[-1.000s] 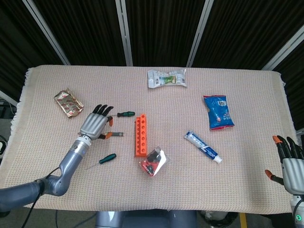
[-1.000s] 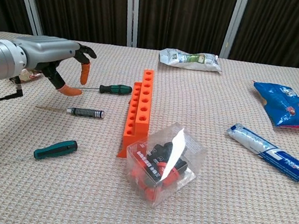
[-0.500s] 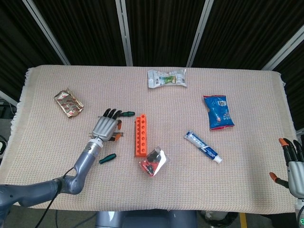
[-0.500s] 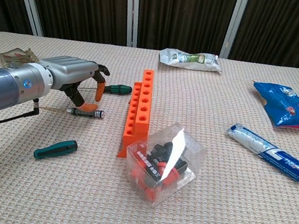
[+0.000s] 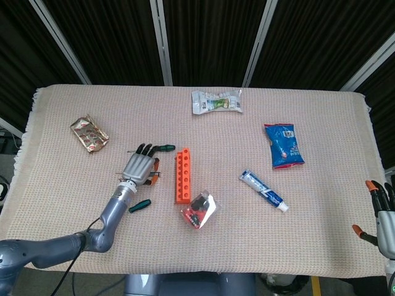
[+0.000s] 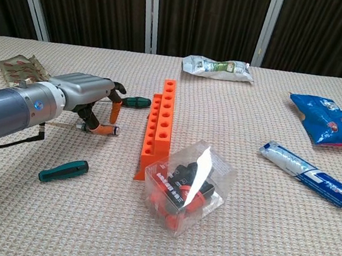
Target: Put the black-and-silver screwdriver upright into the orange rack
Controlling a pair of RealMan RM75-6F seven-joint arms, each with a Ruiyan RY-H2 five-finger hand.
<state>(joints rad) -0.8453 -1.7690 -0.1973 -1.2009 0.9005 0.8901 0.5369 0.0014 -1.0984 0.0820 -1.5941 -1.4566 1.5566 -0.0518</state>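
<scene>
A: Chest view: left hand (image 6: 85, 94) low over the black-and-silver screwdriver (image 6: 99, 128), fingertips curled round the handle; gripped or only touching, can't tell.

B: Why there?

A: Screwdriver lies flat on the surface (image 6: 257, 242), just left of the orange rack (image 6: 161, 123); needs lifting first. Right hand (image 5: 384, 216) idle at the edge, fingers spread.

Left hand (image 6: 86, 94) rests on black-and-silver screwdriver (image 6: 108, 129).

No legible text anywhere (packaging print too blurred)
</scene>
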